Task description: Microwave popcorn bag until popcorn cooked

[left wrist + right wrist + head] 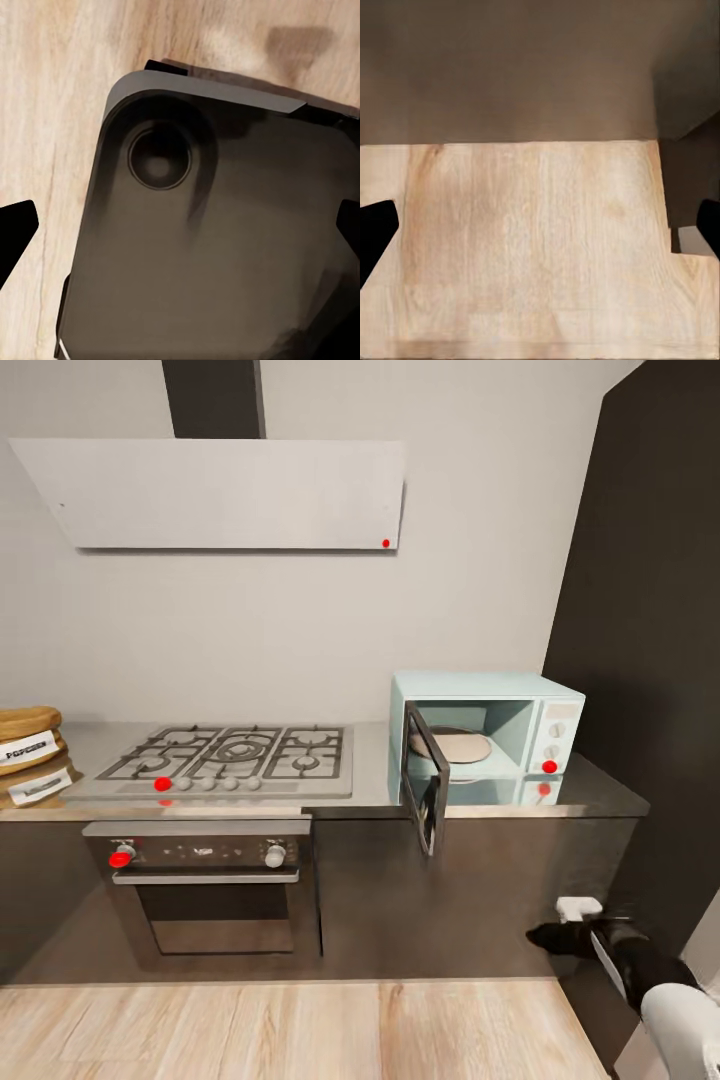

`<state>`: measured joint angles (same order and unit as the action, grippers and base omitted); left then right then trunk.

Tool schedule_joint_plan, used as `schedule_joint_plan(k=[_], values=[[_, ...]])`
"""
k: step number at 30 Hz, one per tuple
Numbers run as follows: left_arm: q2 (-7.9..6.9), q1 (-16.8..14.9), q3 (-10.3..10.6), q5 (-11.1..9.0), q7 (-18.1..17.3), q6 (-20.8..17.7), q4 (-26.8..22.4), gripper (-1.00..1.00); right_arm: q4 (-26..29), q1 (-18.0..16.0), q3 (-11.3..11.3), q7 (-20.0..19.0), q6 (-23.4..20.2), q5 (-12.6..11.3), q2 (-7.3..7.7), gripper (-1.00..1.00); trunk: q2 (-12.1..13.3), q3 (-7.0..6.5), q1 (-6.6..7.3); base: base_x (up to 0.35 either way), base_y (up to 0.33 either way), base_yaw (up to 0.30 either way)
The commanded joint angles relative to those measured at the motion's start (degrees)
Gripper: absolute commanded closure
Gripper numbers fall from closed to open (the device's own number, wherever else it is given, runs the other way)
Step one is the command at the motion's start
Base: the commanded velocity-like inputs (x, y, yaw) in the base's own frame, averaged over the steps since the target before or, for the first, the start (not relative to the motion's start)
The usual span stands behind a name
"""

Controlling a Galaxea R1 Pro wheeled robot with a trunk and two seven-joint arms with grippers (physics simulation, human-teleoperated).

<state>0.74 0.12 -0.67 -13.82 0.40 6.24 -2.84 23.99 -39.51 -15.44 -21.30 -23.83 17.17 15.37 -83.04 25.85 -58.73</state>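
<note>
Grey countertop (370, 785); one open microwave (486, 738); one popcorn bag (28, 754)

The pale blue boxy microwave (500, 735) stands at the right end of the glossy grey table (380, 800), door swung open. A tan popcorn bag sits far left.

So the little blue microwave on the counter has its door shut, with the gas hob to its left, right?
Not quite. The microwave does sit on the countertop with the gas hob to its left, but its door is swung open, not shut. The head view shows the round plate inside the bare cavity.
</note>
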Motion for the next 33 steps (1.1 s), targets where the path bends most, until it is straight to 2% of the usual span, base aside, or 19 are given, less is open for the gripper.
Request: schedule_joint_plan(k=[1, 2, 3, 4, 5, 8, 11, 12, 14, 16, 18, 21, 24, 27, 33], values=[[0.03, 0.0, 0.0, -0.2, 0.0, 0.1, -0.1, -1.0, -8.1, -0.1, -0.5, -0.3, 5.2, 1.5, -0.1, -1.0, 0.0, 0.04, 0.0, 0.0, 0.0, 0.0], [0.04, 0.0, 0.0, -0.2, 0.0, 0.1, -0.1, -1.0, -13.7, -0.1, -0.5, -0.2, 9.2, 1.9, -0.11, -1.0, 0.0, 0.04, 0.0, 0.0, 0.0, 0.0], [0.04, 0.0, 0.0, -0.2, 0.0, 0.1, -0.1, -1.0, -19.9, 0.0, -0.4, 0.0, 15.1, 2.2, -0.16, -1.0, 0.0, 0.04, 0.0, 0.0, 0.0, 0.0], [0.05, 0.0, 0.0, -0.2, 0.0, 0.1, -0.1, -1.0, -22.0, 0.6, -0.4, 0.5, 18.2, 2.4, -0.26, -1.0, 0.0, 0.04, 0.0, 0.0, 0.0, 0.0], [0.05, 0.0, 0.0, -0.2, 0.0, 0.1, -0.1, -1.0, -23.9, 2.8, -0.4, 1.4, 20.9, 2.4, -0.41, -1.0, 0.0, 0.04, 0.0, 0.0, 0.0, 0.0], [0.05, 0.0, 0.0, -0.2, 0.0, 0.1, -0.1, -1.0, -25.7, 13.2, -0.3, 5.3, 24.1, 2.6, -0.98, -1.0, 0.0, 0.04, 0.0, 0.0, 0.0, 0.0], [0.05, 0.0, 0.1, -0.2, 0.0, 0.1, -0.1, -1.0, -25.9, 20.3, -0.3, 7.0, 26.8, 2.6, -3.12, -1.0, 0.0, 0.04, 0.0, 0.0, 0.0, 0.0], [0.05, 0.0, 0.1, -0.2, 0.0, 0.1, -0.1, -1.0, -25.9, 23.8, -0.3, 7.2, 28.3, 2.5, -3.92, -1.0, 0.0, 0.04, 0.0, 0.0, 0.0, 0.0], [0.05, 0.0, 0.1, -0.2, 0.0, 0.1, -0.1, -1.0, -25.9, 29.0, -0.3, 7.5, 30.0, 2.3, -4.78, -1.0, 0.0, 0.04, 0.0, 0.0, 0.0, 0.0], [0.05, 0.0, 0.1, -0.1, 0.0, 0.1, -0.1, -1.0, -25.9, 31.6, -0.5, 8.2, 30.3, 2.1, -5.12, -1.0, 0.0, 0.04, 0.0, 0.0, 0.0, 0.0], [0.05, 0.0, 0.1, -0.1, 0.0, 0.1, -0.1, -1.0, -25.9, 32.3, -0.5, 9.5, 30.2, 2.0, -5.58, -1.0, 0.0, 0.04, 0.0, 0.0, 0.0, 0.0], [0.05, 0.0, 0.1, -0.1, 0.0, 0.1, 0.0, -1.0, -25.9, 32.7, -0.6, 13.5, 30.2, 2.0, -7.79, -1.0, 0.0, 0.04, 0.0, 0.0, 0.0, 0.122], [0.08, 0.0, 0.1, -0.1, 0.0, 0.1, 0.0, -1.0, -25.9, 32.8, -0.6, 15.8, 30.2, 2.3, -8.64, -1.0, 0.0, 0.04, 0.0, 0.0, 0.0, 0.239], [0.12, 0.0, 0.1, -0.1, 0.0, 0.1, -0.1, -1.0, -26.0, 32.8, -0.5, 16.4, 30.2, 2.3, -9.0, -1.0, 0.0, 0.04, 0.0, 0.0, 0.0, 0.267], [0.19, 0.0, 0.2, 0.1, 0.1, 0.3, -0.1, -1.0, -25.9, 32.7, -0.3, 18.2, 30.3, 2.6, -11.92, -1.0, 0.0, 0.04, 0.0, 0.0, 0.0, 0.293]])
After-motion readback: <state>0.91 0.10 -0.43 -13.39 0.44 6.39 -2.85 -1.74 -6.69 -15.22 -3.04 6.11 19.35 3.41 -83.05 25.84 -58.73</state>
